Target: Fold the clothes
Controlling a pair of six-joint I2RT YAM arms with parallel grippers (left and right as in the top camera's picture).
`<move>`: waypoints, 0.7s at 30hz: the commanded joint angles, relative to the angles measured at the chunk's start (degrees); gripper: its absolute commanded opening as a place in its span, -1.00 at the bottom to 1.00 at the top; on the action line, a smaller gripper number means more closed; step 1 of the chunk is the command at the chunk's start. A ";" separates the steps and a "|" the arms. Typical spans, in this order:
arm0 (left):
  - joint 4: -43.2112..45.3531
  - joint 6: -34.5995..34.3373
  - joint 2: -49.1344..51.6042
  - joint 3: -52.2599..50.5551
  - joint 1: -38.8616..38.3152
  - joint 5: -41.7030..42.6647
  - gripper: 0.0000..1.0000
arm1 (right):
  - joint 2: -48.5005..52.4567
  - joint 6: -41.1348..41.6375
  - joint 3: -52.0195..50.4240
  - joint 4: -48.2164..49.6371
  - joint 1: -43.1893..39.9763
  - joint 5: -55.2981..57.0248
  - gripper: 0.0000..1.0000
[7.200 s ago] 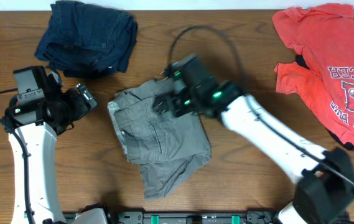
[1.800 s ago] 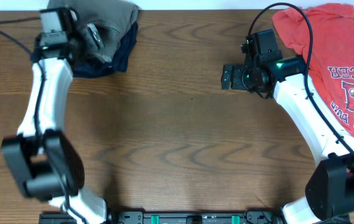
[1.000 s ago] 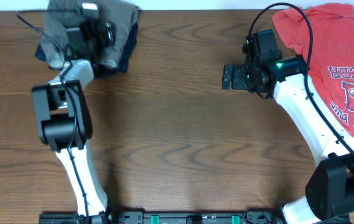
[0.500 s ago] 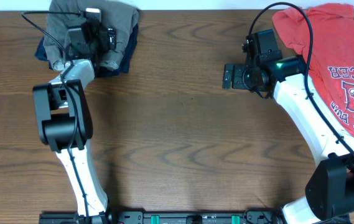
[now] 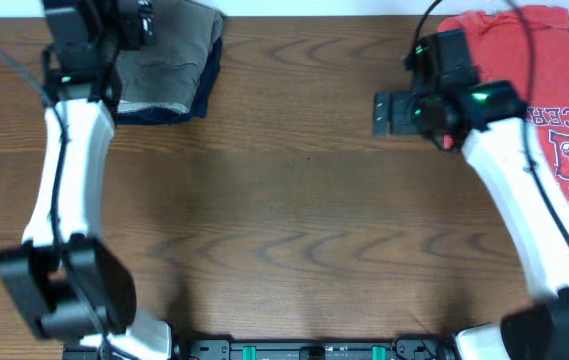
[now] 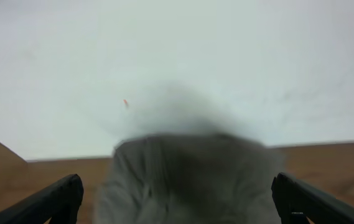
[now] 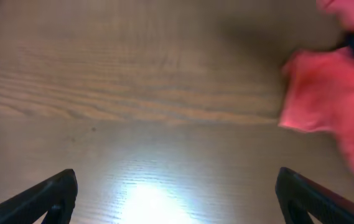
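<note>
Starting nearest our bases, we are looking across a broad stretch of brown wooden worktop (image 5: pixel 284 230) with nothing of the task on it, and we are reading this as the folding space. Farther out on our right side, we are holding the right gripper (image 7: pixel 175 177) well above the bare wood, its jaws spread wide and gripping nothing. In the right wrist view its two fingertips are sitting at the lower corners with only wood grain between them. It is hovering just beside the near-left edge of the red T-shirt (image 5: pixel 514 55), apart from the cloth. We are guessing that this garment is waiting its turn and that we are lining up on its edge. Farthest away, at the far left corner, the shorts (image 5: pixel 164 55) are lying as a compact folded grey-khaki bundle on top of the navy garment (image 5: pixel 154 114), whose dark edge is showing along the near and right sides. Stacking them there is grouping folded pieces together, out of the working space, so we are judging the shorts as done. We are lifting the left arm up and away from that stack, and the left gripper (image 6: pixel 175 183) is standing wide open with the blurred grey cloth just ahead between its fingers, so it is holding nothing. Its fingers are clear of the fabric.
</note>
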 commanded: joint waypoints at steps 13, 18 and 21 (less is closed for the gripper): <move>-2.49 -0.33 -1.66 0.15 0.24 -0.24 0.96 | -17.53 -2.14 4.92 -2.29 -0.33 5.46 0.98; -6.01 -0.33 -1.66 0.15 0.24 -0.24 0.95 | -17.62 -2.05 4.90 -2.69 -0.33 10.97 0.99; -8.66 -0.33 -1.66 0.15 0.24 -0.24 0.96 | -17.64 -2.05 4.90 -2.71 -0.11 10.97 0.98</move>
